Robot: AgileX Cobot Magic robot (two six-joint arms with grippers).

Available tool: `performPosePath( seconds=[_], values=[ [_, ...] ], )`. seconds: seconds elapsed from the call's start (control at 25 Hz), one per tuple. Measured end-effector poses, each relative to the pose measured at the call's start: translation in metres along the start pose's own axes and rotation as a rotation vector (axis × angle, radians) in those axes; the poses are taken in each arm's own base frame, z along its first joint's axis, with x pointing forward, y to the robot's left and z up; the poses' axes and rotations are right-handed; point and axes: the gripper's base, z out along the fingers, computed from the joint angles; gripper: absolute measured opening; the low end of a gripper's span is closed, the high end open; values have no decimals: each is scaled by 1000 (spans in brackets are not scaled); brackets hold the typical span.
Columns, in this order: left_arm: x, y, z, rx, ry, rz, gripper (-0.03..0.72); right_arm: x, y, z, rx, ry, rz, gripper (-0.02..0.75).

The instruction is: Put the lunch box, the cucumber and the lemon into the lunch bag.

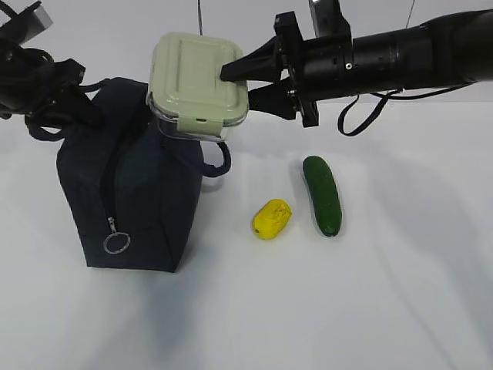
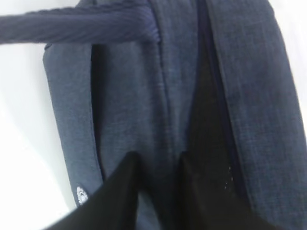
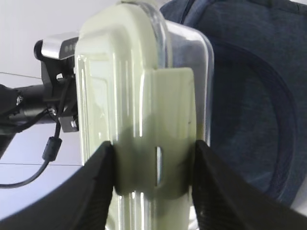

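My right gripper [image 1: 240, 82] is shut on the lunch box [image 1: 199, 81], a clear box with a sage-green lid. It holds the box tilted on edge in the air above the top right of the navy lunch bag [image 1: 131, 200]. In the right wrist view the gripper [image 3: 153, 158] clamps the box [image 3: 139, 86] at its lid clip, with the bag [image 3: 249, 96] behind. My left gripper [image 1: 77, 104] is closing on the bag's top left edge. In the left wrist view it [image 2: 156, 167] is closing on a fold of the bag's fabric [image 2: 129, 105] beside the dark opening. The lemon [image 1: 272, 219] and the cucumber [image 1: 322, 194] lie on the table to the right of the bag.
The bag's zipper ring pull [image 1: 116, 243] hangs on its front face and a handle loop [image 1: 219, 163] sticks out on its right. A cable loop [image 1: 356, 116] hangs under the right arm. The table [image 1: 400, 293] is white.
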Motion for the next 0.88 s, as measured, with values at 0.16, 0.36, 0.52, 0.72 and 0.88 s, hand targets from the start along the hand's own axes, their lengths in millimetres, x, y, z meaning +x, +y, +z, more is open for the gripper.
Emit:
performPosePath(
  seconds=[0.16,0.36,0.52,0.72,0.88],
  values=[
    [2,-2,0,21,25,1,34,-1,-2,1,-13,-10,19,354],
    [1,-10,-1,107,20,-43,-8,-2,2,2,-62,-26,45,354],
    [-2,-18,-2,203,-7,-82,-8,-3,6,1,-105,-32,64,354],
    [-7,-32,-6,363,-42,-155,-8,-3,5,2,-109,-28,69,354],
    [-7,-40,-9,455,-38,-166,-9,-1,-1,4,-95,-12,73,354]
  ],
)
